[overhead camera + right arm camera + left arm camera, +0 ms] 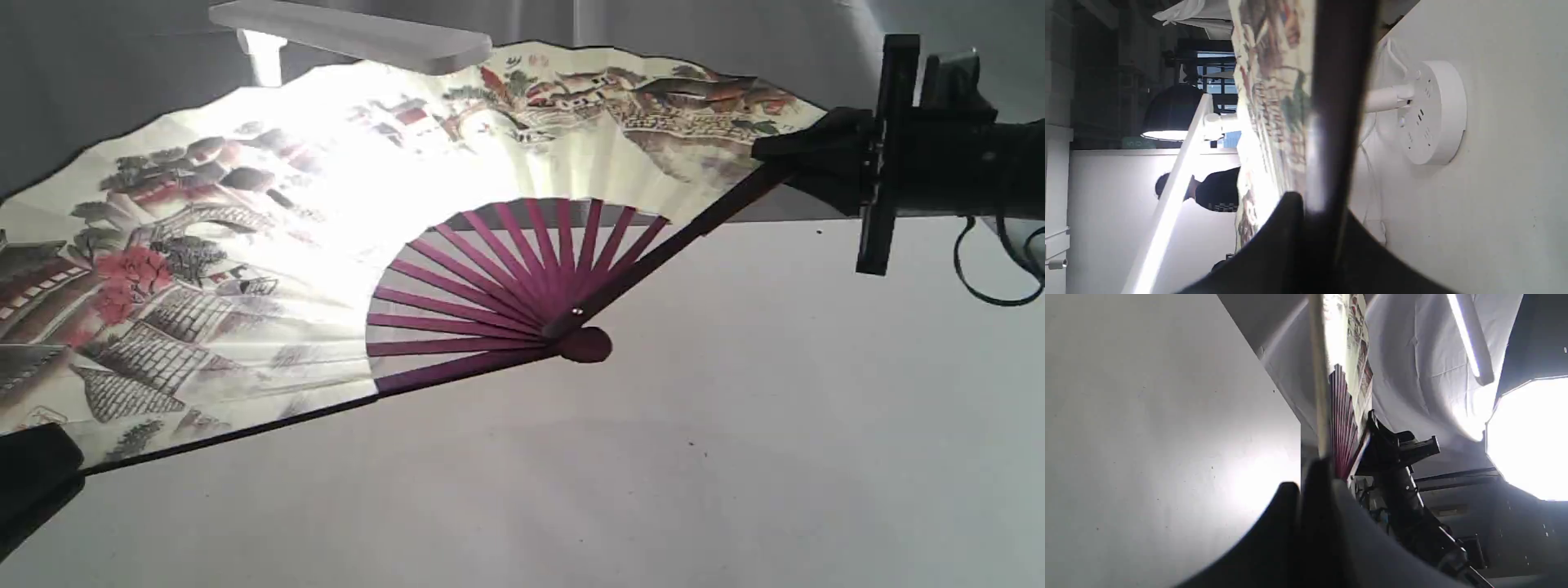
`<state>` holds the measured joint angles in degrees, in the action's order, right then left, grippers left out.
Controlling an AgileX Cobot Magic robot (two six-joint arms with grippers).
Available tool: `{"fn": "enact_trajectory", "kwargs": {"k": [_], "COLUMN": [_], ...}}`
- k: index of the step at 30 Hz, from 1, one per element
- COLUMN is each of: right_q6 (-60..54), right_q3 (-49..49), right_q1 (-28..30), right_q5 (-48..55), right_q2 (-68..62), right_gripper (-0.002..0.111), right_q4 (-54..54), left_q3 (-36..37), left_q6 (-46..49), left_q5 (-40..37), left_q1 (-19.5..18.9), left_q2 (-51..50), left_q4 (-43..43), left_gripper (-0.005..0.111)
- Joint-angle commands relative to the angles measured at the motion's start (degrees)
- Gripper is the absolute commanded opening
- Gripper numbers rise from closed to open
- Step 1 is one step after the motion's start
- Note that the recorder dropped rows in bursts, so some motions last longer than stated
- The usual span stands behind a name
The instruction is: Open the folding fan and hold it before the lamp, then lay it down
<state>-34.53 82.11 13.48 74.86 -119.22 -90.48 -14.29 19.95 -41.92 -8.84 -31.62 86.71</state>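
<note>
**Folding fan** (pixel 392 245): paper, fully spread into a wide arc. The cream pleated leaf is printed with houses, trees and red blossom and edged in black. The maroon ribs converge on a pivot low over the table (pixel 735 425); whether the pivot touches the surface cannot be told. The fan stands roughly upright, stretched between the two grippers and directly in front of the lamp. The middle of the leaf glows white with light from behind.

**Left gripper** (pixel 57 465): black, at the lower left of the exterior view. Its fingers are closed tight on the outer end of the fan's left guard rib.

**Right gripper** (pixel 784 155): black, at the upper right of the exterior view. Its fingers are clamped on the fan's right guard rib near the leaf's edge.

**Lamp** (pixel 351 37): white and lit. Its flat bar head shows above the fan's top edge, and its slim stem is mostly hidden behind the leaf. The right wrist view shows a round base with sockets standing on the table behind the fan, with a white cord (pixel 1367 163) trailing beside it.

**Surroundings**: pale backdrop cloth (pixel 122 73) behind the scene.
</note>
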Motion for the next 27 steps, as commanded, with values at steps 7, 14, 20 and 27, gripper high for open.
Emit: {"fn": "enact_trajectory", "kwargs": {"k": [7,14,20,27], "right_q6": [-1.77,-1.45,-1.35,-1.21], "right_q3": [0.64,0.64,0.64,0.64], "right_q1": [5.04,5.38,5.38,5.38], "right_q5": [-4.89,-4.89,-4.89,-4.89], "right_q2": [0.31,0.31,0.31,0.31], "right_gripper": [0.000,0.000,0.000,0.000], "right_q4": [-9.47,-9.47,-9.47,-9.47], "left_q3": [0.63,0.63,0.63,0.63], "left_q6": [1.21,0.87,0.64,0.50], "left_q5": [7.56,7.42,7.42,7.42], "left_q1": [-0.55,-0.55,-0.55,-0.55], "left_q2": [0.91,0.91,0.91,0.91], "left_q4": [-6.90,-6.90,-6.90,-6.90], "left_gripper": [0.000,0.000,0.000,0.000]}}
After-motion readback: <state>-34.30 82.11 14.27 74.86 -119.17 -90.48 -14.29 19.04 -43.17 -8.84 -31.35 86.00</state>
